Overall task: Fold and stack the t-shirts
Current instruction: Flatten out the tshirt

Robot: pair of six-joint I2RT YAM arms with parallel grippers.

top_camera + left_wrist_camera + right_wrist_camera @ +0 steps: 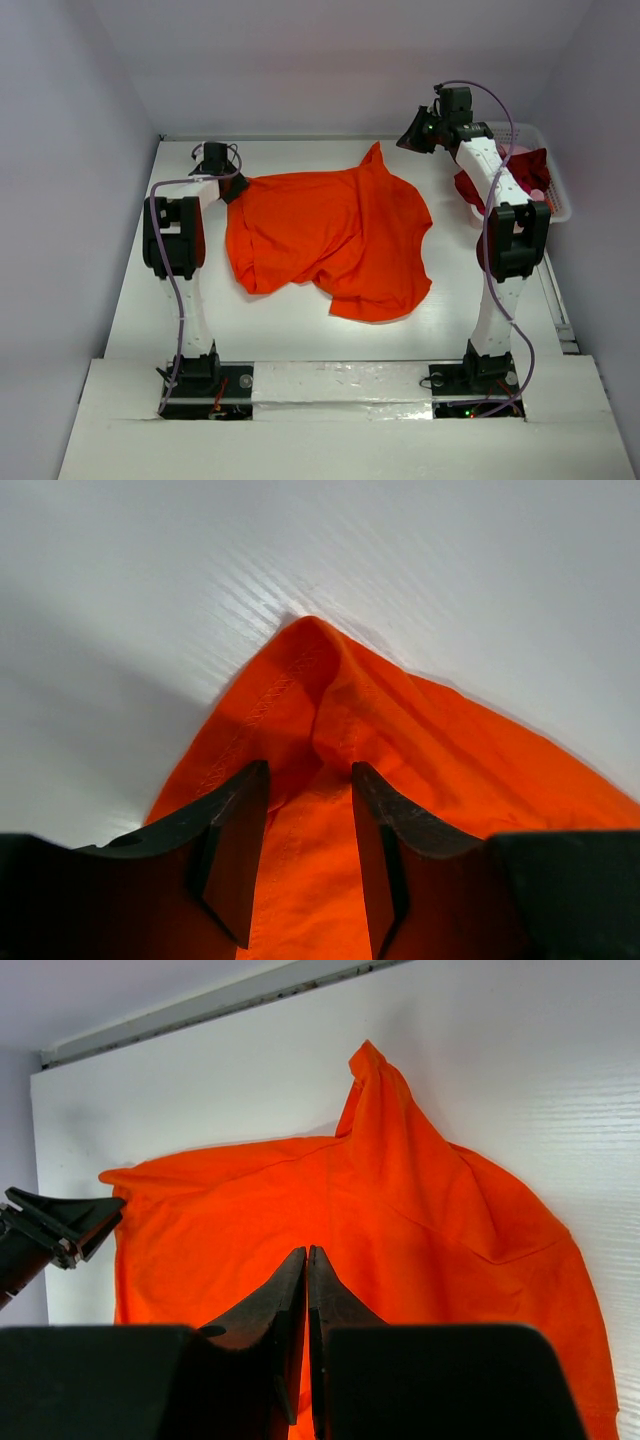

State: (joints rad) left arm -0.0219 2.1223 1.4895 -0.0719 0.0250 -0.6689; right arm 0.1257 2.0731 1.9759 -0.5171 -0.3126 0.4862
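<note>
left arm: left gripper [230, 187] sits low at the far-left corner of the shirt. It is the nearer arm by far.
left fingers: left fingers [235, 850] stand part open. They straddle a raised fold of orange cloth and are not closed on it.
key relation: the cloth corner points straight ahead of the fingers. The rest of the shirt trails behind them and off toward the right arm.
task thing: plain bright orange cloth t-shirt [335, 235] lies crumpled mid-way across the white surface [280, 330]. It is unfolded, with a peak of cloth pulled up at its far edge.
long axis: judged roughly left to right, wider than it is deep.
right arm: right gripper [305, 1252] is held high, off the shirt's far-right edge and apart from it.
right fingers: pressed together, nothing between them.
far right: white plastic lattice basket [556, 197] holds dark red cloth [530, 165] spilling over its rim.
hard to read: collar, sleeves and label cannot be told apart in the crumple. The right arm hides part of the basket's contents. The left wrist view shows only the corner.
</note>
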